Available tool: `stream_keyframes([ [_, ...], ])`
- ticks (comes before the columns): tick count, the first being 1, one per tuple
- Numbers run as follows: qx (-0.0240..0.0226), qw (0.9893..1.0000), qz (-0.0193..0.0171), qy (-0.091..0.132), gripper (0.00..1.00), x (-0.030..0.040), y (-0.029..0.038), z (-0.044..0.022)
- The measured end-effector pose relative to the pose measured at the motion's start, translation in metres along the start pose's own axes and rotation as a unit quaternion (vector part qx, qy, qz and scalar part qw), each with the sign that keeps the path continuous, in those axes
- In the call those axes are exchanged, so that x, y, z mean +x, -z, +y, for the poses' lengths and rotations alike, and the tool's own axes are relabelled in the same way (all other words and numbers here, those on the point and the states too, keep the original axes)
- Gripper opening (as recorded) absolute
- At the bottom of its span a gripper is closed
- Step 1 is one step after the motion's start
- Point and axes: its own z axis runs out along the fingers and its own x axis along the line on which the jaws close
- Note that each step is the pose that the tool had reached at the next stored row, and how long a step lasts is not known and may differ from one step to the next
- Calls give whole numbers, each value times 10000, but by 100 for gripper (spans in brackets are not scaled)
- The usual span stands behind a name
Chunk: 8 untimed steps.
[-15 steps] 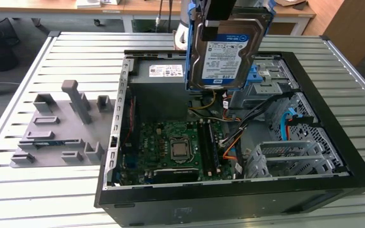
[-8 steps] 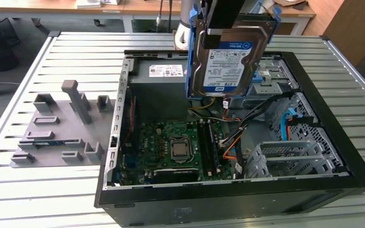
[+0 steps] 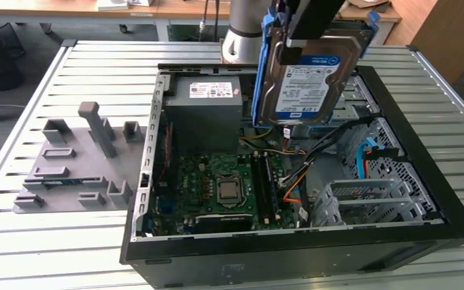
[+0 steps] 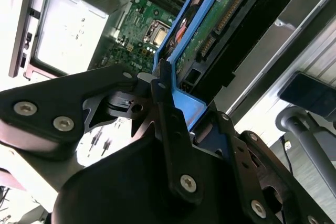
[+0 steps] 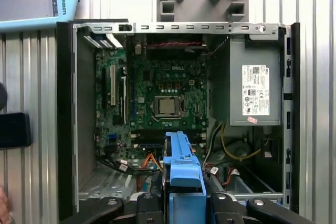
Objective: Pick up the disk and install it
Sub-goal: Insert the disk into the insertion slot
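1. Holding the flat, rectangular silver-grey disk (image 3: 309, 81), with its white-and-blue label and blue plastic carrier frame, your black metal gripper (image 3: 311, 30) is clamped on the carrier's upper end. In the second wrist view, the fingers (image 4: 168, 129) squeeze the blue frame between them.
2. You have the disk in the air, roughly upright, with its label facing the exterior camera. It hangs above the far part of the open black computer case (image 3: 425, 232), near the bare-metal drive cage (image 3: 361, 103).
3. The disk touches nothing inside the case. The green motherboard (image 3: 215, 181) and the grey power-supply box (image 3: 203, 96) lie lower, toward the exterior view's left.
4. You can count the pick-up as done, since the disk is lifted and firmly gripped.
5. The install is not done. The disk sits in no bay yet, so by my reading the whole seating step remains.
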Motion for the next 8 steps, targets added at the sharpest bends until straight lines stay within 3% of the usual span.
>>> stream_keyframes([
  [3, -2, 10000, 1, 1, 36, 15, -3, -60],
  [8, -1, 10000, 0, 0, 36, 148, -16, -80],
])
